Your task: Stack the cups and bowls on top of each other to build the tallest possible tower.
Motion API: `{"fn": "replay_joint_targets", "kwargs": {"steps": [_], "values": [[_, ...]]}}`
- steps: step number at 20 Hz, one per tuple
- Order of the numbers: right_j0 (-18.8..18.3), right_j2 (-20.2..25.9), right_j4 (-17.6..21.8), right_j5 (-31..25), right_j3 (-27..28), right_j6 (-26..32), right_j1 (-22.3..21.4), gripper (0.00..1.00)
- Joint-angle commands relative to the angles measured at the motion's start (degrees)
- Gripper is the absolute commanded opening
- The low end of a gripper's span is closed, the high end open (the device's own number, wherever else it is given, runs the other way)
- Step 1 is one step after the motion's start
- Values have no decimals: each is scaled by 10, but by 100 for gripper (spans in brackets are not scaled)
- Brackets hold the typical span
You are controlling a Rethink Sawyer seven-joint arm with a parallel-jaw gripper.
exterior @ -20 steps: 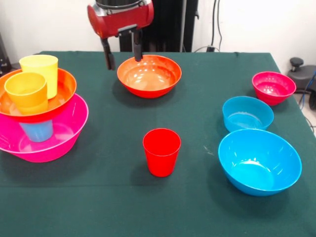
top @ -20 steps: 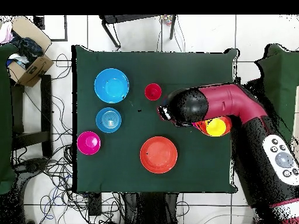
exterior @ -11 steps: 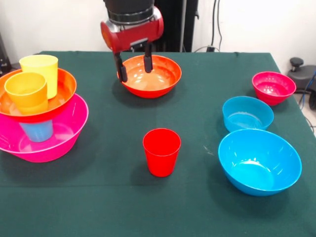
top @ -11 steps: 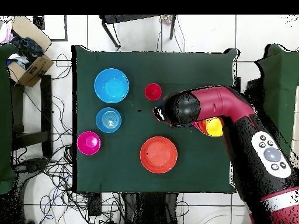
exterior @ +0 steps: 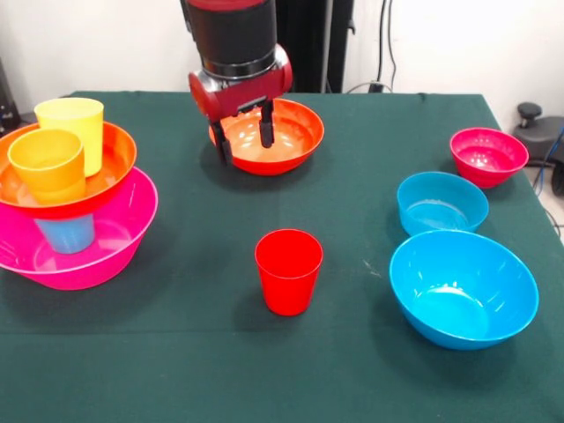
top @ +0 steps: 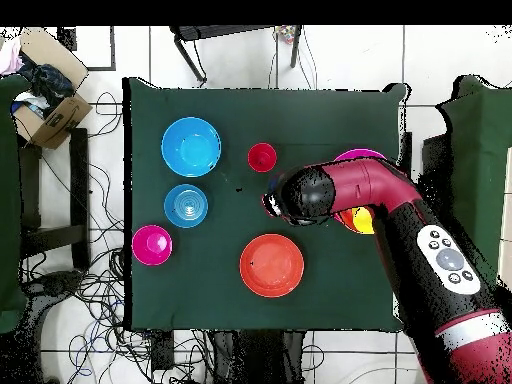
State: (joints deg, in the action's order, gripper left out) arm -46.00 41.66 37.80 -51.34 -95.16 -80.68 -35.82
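Your hand (exterior: pixel 244 139) hangs released, its two fingers (exterior: pixel 266 129) spread and empty, above the worktop (exterior: pixel 176 352) in front of the lone orange-red bowl (exterior: pixel 291 137). Nearer to you stands the red cup (exterior: pixel 288 270), upright and alone. At the left you see the tower (exterior: pixel 66 198): a pink bowl (exterior: pixel 115 238) holding a light blue cup (exterior: pixel 66 233), an orange-red bowl on that, with an orange and a yellow cup inside; three more bowls, two blue and one magenta, sit at the right.

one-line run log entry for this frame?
gripper: open, empty, above table between orange-red bowl and red cup | tower: pink bowl, blue cup, orange bowl, two yellow cups | three bowls loose
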Motion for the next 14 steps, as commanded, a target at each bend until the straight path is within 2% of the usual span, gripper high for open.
{"fn": "replay_joint_targets", "kwargs": {"steps": [1,6,14], "values": [[17,-43,38,-9,-6,40,43,100],[19,-40,39,-29,8,67,55,100],[29,-50,39,-36,24,58,71,100]]}}
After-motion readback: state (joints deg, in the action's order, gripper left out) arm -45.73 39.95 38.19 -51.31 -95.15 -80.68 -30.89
